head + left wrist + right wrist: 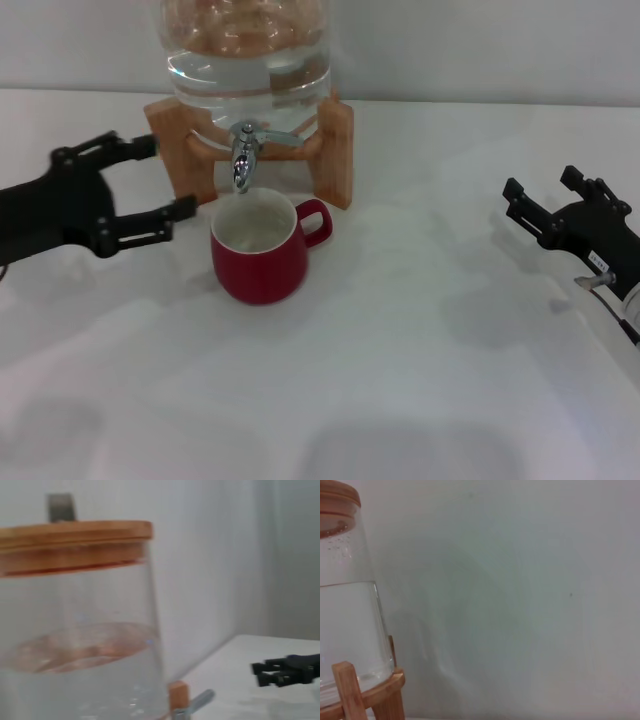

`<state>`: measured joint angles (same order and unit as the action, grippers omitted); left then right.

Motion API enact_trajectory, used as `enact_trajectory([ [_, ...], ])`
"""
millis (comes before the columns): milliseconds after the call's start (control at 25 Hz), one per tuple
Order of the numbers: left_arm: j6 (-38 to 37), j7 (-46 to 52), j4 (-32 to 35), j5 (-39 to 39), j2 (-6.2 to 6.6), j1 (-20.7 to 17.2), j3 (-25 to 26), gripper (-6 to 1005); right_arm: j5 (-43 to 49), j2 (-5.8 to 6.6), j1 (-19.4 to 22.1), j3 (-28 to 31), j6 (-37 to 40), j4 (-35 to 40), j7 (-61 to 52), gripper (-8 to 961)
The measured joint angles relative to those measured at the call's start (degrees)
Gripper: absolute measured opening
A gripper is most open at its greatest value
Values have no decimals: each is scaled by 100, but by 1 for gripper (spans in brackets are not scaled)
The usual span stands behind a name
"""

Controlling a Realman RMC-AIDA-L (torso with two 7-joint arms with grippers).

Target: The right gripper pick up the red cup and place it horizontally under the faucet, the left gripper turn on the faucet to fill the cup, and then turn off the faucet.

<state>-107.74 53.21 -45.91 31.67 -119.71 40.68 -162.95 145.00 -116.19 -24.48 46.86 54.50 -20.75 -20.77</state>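
The red cup stands upright on the white table with its white inside showing and its handle turned to the right, directly below the spout of the chrome faucet. The faucet's thin lever points right. My left gripper hovers open just left of the cup and faucet, beside the wooden stand, holding nothing. My right gripper is open and empty far to the right, well away from the cup; it also shows small in the left wrist view as the right gripper.
The clear water jug sits on a wooden stand at the table's back, close to the wall. It has a wooden lid. The right wrist view shows the jug and the bare wall.
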Motion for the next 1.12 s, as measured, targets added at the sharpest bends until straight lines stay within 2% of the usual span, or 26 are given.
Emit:
enact_trajectory([
  [240, 334, -252, 301, 483, 4, -466, 0, 886, -34, 8, -96, 28, -57, 25, 10, 857],
  [480, 760, -603, 845, 1283, 30, -908, -1, 886, -43, 22, -174, 60, -53, 64, 21, 857],
  [680, 1056, -709, 967, 1745, 22, -1009, 0, 886, -43, 12, -256, 62, -62, 77, 106, 857],
  [1120, 1896, -1272, 1856, 2764, 28, -1119, 6, 886, -132, 16, -374, 88, -37, 80, 242, 858],
])
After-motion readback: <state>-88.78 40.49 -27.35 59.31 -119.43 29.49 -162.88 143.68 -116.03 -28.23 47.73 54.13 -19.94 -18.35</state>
